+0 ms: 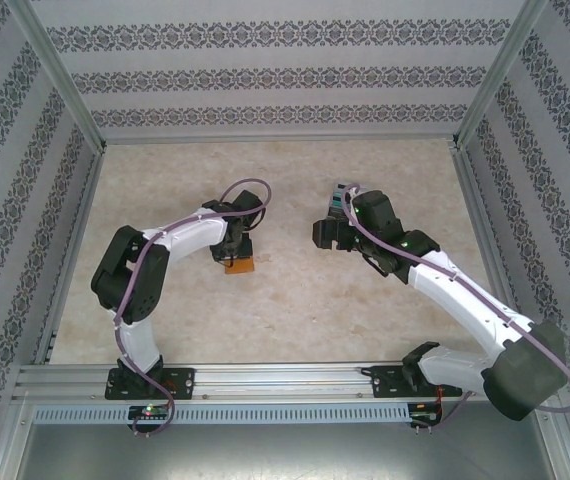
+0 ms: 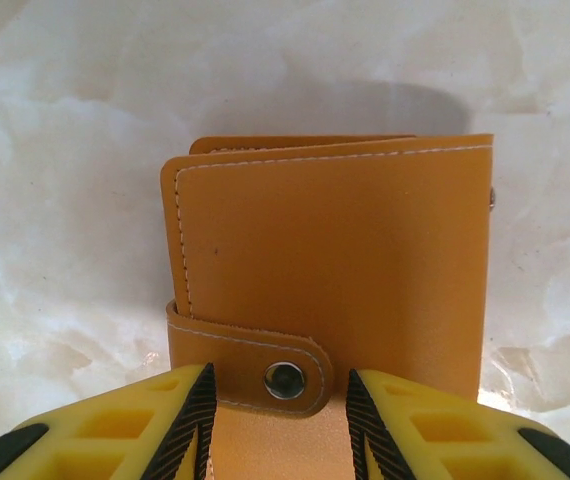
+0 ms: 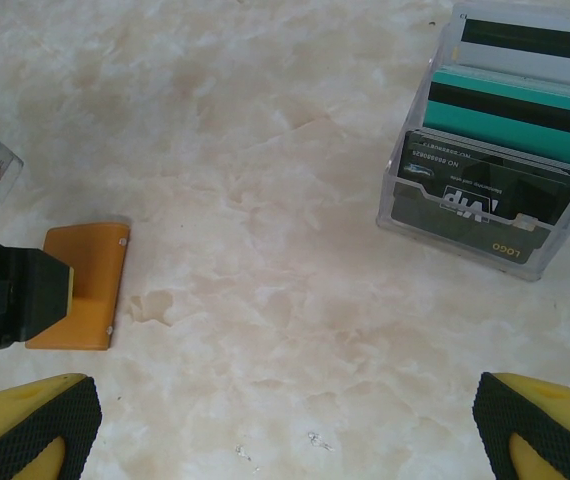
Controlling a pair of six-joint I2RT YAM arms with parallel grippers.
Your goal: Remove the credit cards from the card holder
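left wrist | left gripper straddles snap tab of card holder, grip unclear | right gripper released, empty | holder snapped shut, no credit cards out yet

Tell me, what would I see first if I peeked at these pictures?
A bright orange wallet, snapped shut, lies on the pale marbled table, with the yellow-fingered left gripper right at its near edge. Over on the right side of the table stands a clear box packed with teal and black cards. The right gripper hangs wide open above the tabletop near it.
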